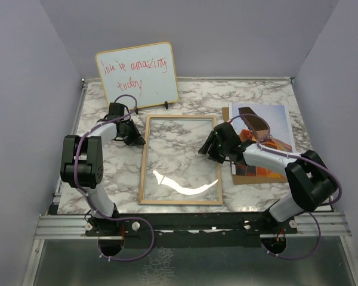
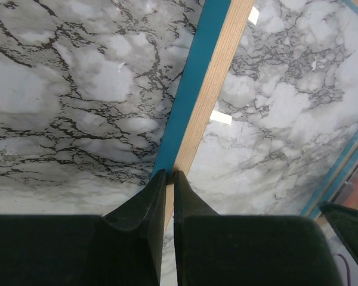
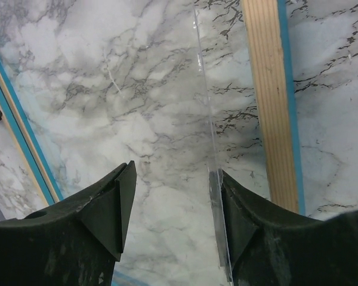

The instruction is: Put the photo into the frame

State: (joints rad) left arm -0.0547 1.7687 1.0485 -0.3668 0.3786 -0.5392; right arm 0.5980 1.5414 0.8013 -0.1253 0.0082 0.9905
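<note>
Your left gripper [image 2: 170, 177] is pinched narrow, and the frame [image 2: 210, 83] rail, blue edge and wood face, runs straight into the slit between its tips: held. Your right gripper [image 3: 176, 196] stands wide over the marble table [image 3: 95, 89]. The clear pane [image 3: 227, 77] edge lies against the inner face of the finger on the right of that wrist view, with the wood rail just outside it. The photo [image 1: 274, 125] lies flat behind those fingers, outside the frame, partly under that arm.
</note>
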